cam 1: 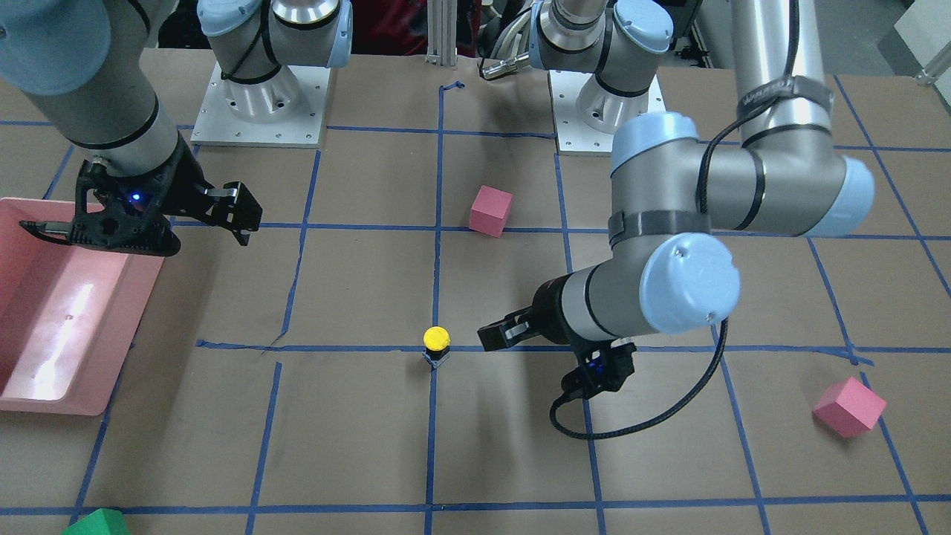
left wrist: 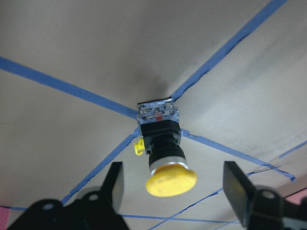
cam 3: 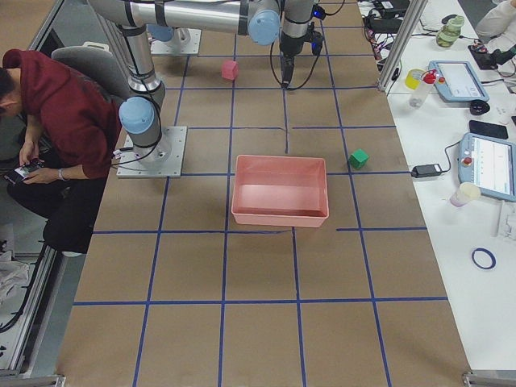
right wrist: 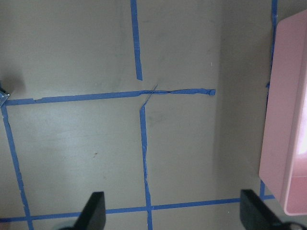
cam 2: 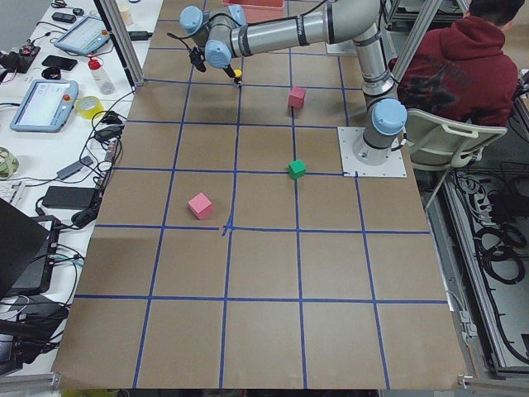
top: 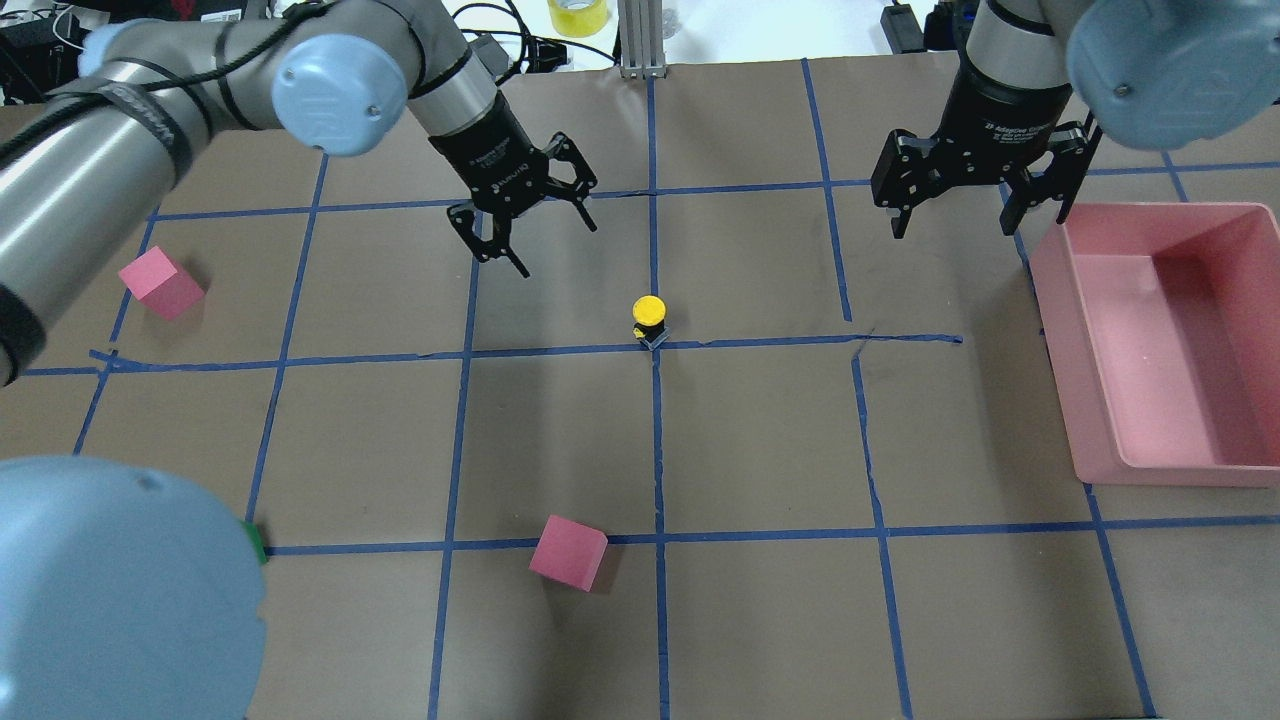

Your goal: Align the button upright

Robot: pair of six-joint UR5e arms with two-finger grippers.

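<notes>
The button [cam 1: 436,345] stands upright on a crossing of blue tape lines, its yellow cap on top and its black-and-grey body below; it also shows in the overhead view [top: 649,320]. My left gripper [top: 555,248] is open and empty, a short way beside the button and clear of it. In the left wrist view the button [left wrist: 163,139] sits ahead between the open fingers [left wrist: 112,182], untouched. My right gripper [top: 975,220] is open and empty, far from the button, near the pink tray [top: 1058,350].
A pink cube [top: 568,552] lies near the robot and another [top: 160,283] at its far left. A green cube [top: 257,542] peeks out by the left arm's elbow. The tray's rim shows in the right wrist view [right wrist: 288,120].
</notes>
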